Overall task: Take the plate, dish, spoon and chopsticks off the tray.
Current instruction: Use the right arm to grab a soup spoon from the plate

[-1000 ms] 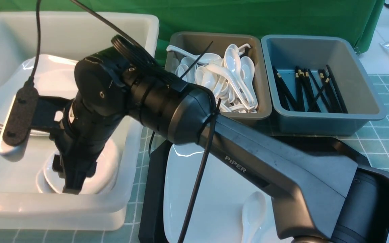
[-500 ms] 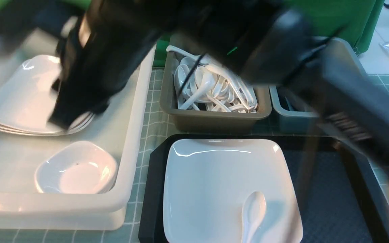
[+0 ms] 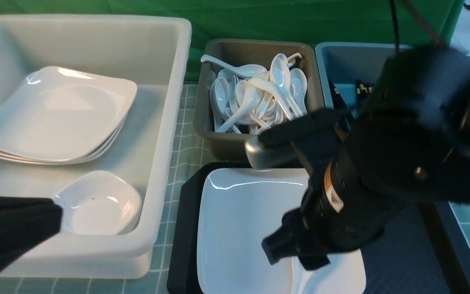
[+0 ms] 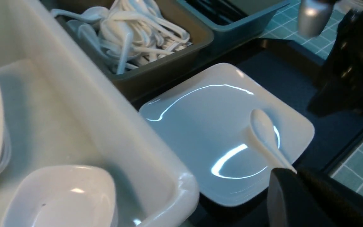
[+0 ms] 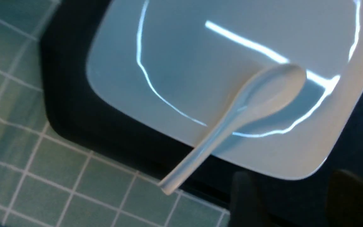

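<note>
On the plate [image 3: 239,216] the spoon [image 5: 257,94] lies just beneath the right gripper [image 5: 295,178]; its jaws stand apart, empty.

Bright, even overhead light draws thin white glare lines across the plate [image 3: 239,220] in every view and a softer sheen on the white tub [image 3: 165,122]. Motion blur smears the right arm [image 3: 406,163] in the front view; the right wrist view is soft throughout, the spoon [image 5: 263,91] and tiled cloth [image 5: 17,157] blurred.

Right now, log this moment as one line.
right gripper open near spoon | left gripper shut | spoon on plate | plate on tray | dish in white tub
</note>
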`<action>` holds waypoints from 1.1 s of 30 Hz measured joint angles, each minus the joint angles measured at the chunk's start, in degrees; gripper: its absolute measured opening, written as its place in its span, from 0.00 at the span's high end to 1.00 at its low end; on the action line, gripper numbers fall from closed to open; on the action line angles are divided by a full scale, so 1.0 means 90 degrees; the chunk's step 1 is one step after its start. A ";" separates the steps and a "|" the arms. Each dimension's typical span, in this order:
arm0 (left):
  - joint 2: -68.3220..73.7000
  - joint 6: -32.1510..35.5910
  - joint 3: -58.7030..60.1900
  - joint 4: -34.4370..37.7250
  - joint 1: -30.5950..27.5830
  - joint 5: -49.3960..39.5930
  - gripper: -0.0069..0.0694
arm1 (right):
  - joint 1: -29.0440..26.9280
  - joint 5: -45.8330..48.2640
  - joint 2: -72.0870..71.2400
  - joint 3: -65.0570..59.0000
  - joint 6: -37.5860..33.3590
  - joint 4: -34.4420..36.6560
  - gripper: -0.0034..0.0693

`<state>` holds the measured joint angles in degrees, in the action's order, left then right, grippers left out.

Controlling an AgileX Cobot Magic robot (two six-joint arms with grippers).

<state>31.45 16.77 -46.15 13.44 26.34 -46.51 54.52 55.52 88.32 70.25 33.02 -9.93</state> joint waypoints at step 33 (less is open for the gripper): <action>0.0054 0.0656 0.0670 0.0682 0.0000 0.0638 0.89 | -0.1087 -0.2388 0.1711 -0.0404 -0.1627 0.1252 0.74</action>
<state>31.94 22.67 -40.12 19.58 26.34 -40.77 44.74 34.03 103.72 66.61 18.38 1.34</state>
